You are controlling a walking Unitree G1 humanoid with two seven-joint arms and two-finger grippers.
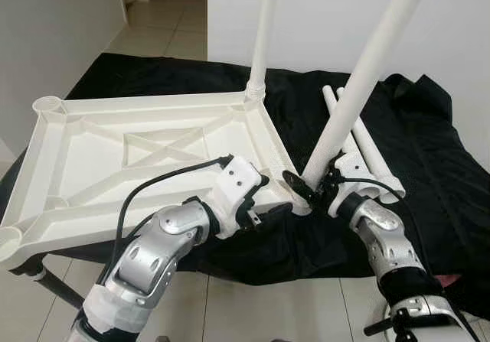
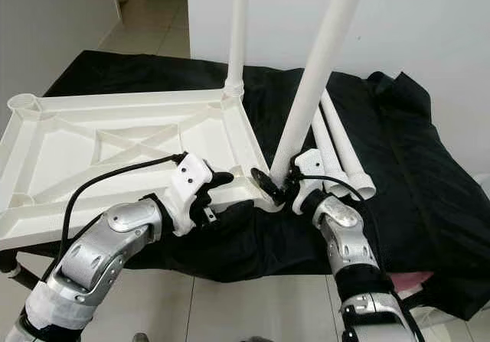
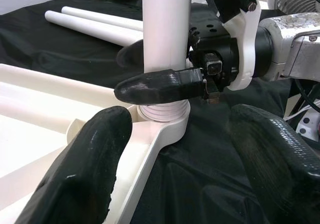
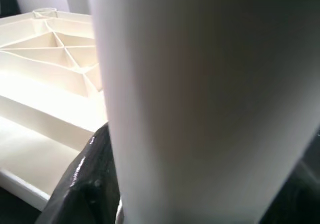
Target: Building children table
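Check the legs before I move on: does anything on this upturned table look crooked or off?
Yes. The near-corner leg, gripped by the right pincer, stands almost upright, like the far leg. Its base sits at its socket, apparently not fully seated.

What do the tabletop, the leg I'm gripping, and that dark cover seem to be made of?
Tabletop: likely moulded plastic, white, matte; ribbed underside and cast corner sockets suggest it. Leg in the right gripper: same white, smooth, faintly glossy, probably a plastic tube. Cover: black cloth, seemingly thin, wrinkled and draping.
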